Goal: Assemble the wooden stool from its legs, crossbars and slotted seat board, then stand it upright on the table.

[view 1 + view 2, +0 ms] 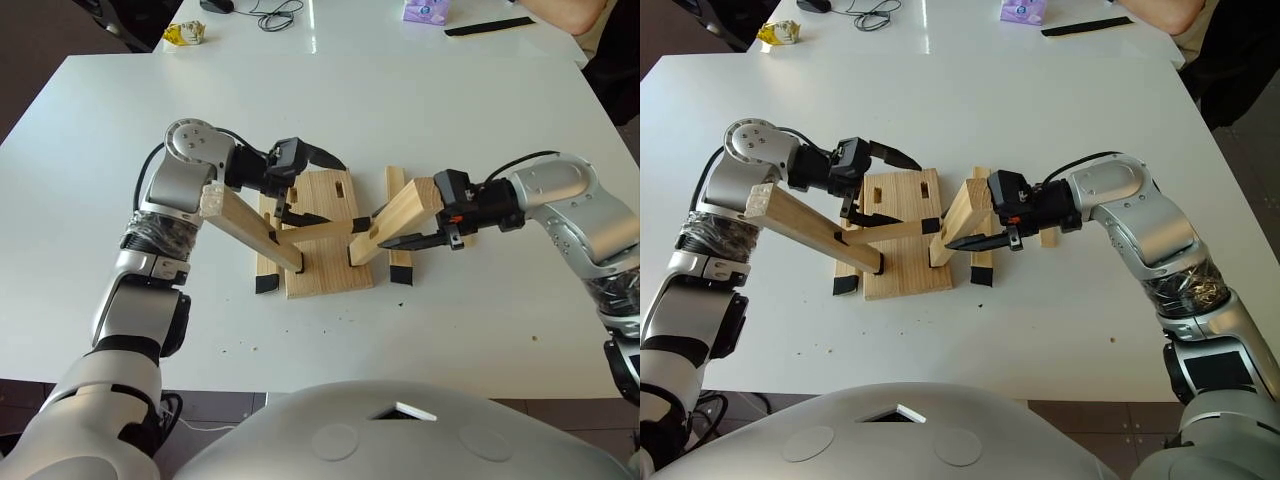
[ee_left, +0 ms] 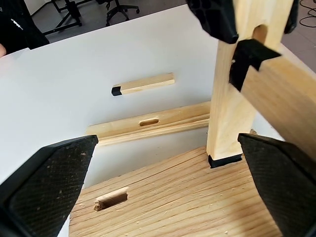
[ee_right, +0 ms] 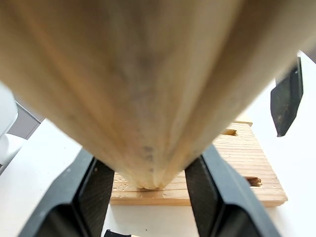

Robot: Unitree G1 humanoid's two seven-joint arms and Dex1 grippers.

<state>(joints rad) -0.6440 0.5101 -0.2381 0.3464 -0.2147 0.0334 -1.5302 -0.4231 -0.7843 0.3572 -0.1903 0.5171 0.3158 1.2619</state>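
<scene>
Right leg leans, its long axis rising from the seat board toward the right gripper, which pinches its upper part. Left gripper spread wide, crossbar just beside.

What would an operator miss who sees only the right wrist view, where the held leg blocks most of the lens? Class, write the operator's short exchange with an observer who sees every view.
Operator: Is the other claw gripping anything?
Observer: No. The left claw is open, over the board.
Operator: Where is the crossbar relative to my leg?
Observer: The crossbar's black tip is up against your leg, at its slot.
</scene>
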